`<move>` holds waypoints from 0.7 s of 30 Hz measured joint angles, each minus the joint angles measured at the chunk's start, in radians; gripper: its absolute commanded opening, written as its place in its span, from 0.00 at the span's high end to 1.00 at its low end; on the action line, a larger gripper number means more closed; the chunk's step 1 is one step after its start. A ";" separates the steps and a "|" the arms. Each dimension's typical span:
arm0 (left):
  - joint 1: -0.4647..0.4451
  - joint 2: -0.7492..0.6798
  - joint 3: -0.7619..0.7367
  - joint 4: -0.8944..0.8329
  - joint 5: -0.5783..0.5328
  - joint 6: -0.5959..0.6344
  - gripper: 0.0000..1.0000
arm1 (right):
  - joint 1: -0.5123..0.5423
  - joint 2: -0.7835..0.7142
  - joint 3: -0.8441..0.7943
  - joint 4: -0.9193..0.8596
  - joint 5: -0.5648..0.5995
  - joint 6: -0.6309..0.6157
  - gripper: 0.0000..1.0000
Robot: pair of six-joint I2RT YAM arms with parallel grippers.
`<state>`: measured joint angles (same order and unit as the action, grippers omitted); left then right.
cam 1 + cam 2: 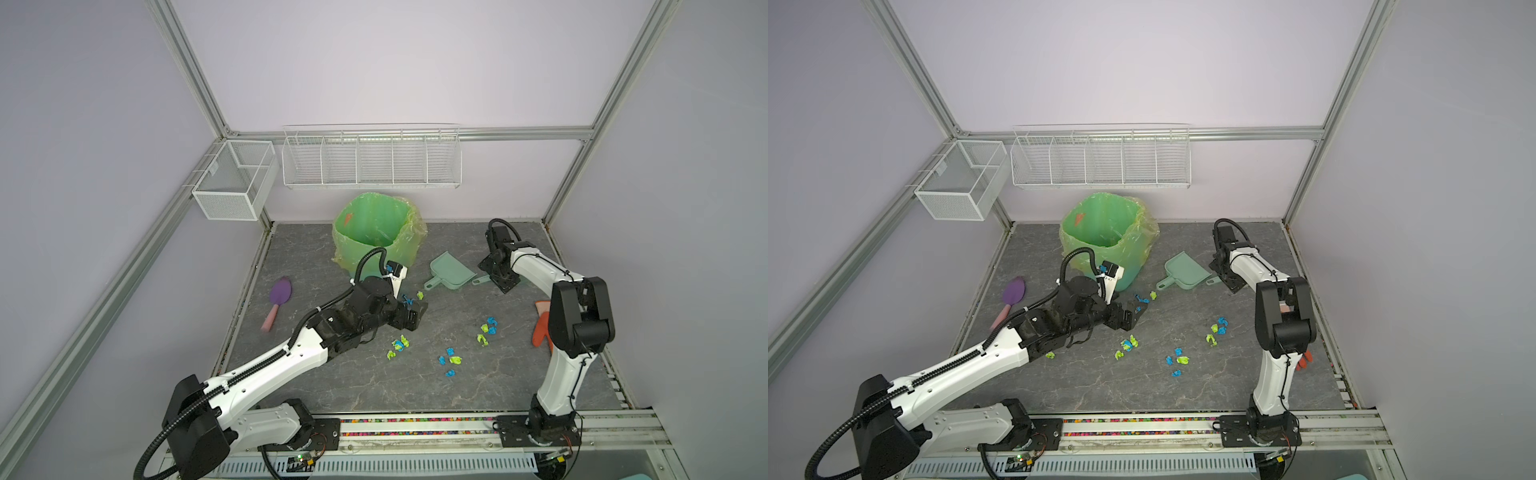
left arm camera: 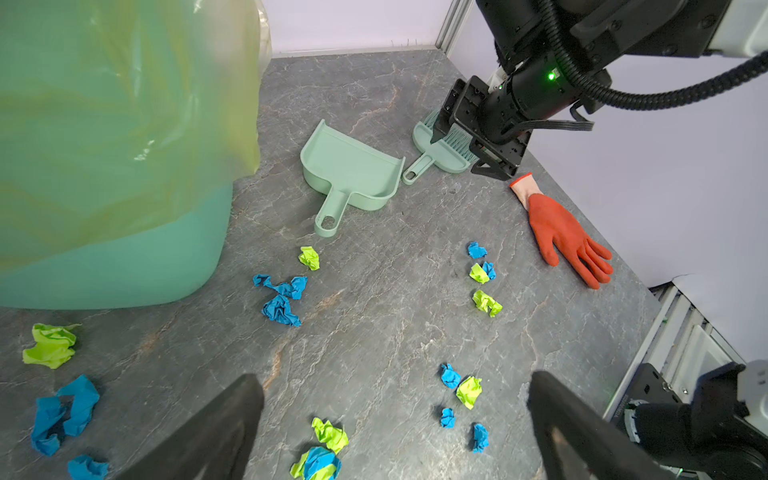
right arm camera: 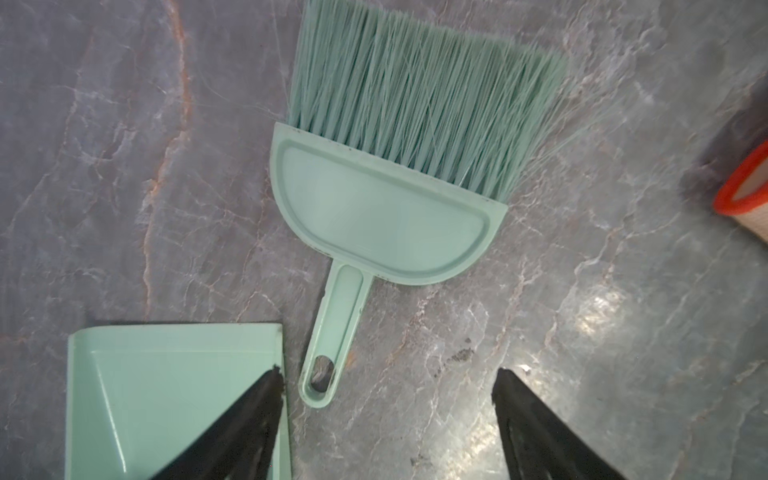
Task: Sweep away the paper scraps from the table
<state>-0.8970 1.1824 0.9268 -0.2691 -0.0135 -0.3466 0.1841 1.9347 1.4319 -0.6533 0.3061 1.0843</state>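
Both sets of jaws gape wide and grip nothing. Your right jaws hover over the brush [image 3: 386,216] handle, just beside the dustpan [image 3: 166,386]. Your left jaws hang low near the bin [image 1: 374,232], over the table [image 1: 374,395], where the paper scraps [image 1: 451,359] lie scattered in loose clusters.

Bright, even light, soft shadows; a glare patch on the table [image 3: 598,307], the close bin [image 2: 104,166] blurred
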 measured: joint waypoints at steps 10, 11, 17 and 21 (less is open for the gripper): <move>0.000 0.011 0.001 -0.021 0.000 -0.012 0.01 | 0.008 0.100 0.068 0.044 -0.046 0.044 0.18; 0.000 0.016 0.001 -0.021 -0.001 -0.012 0.00 | 0.008 0.111 0.073 0.048 -0.051 0.050 0.18; 0.000 0.038 0.001 -0.027 -0.018 -0.010 0.00 | 0.008 0.170 0.109 0.063 -0.088 0.073 0.24; 0.000 0.041 0.005 -0.048 -0.038 -0.007 0.00 | 0.010 0.194 0.141 0.064 -0.098 0.085 0.37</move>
<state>-0.8970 1.2232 0.9321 -0.3172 -0.0513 -0.3538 0.1936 2.1288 1.5726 -0.5896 0.2081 1.1698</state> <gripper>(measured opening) 0.995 0.671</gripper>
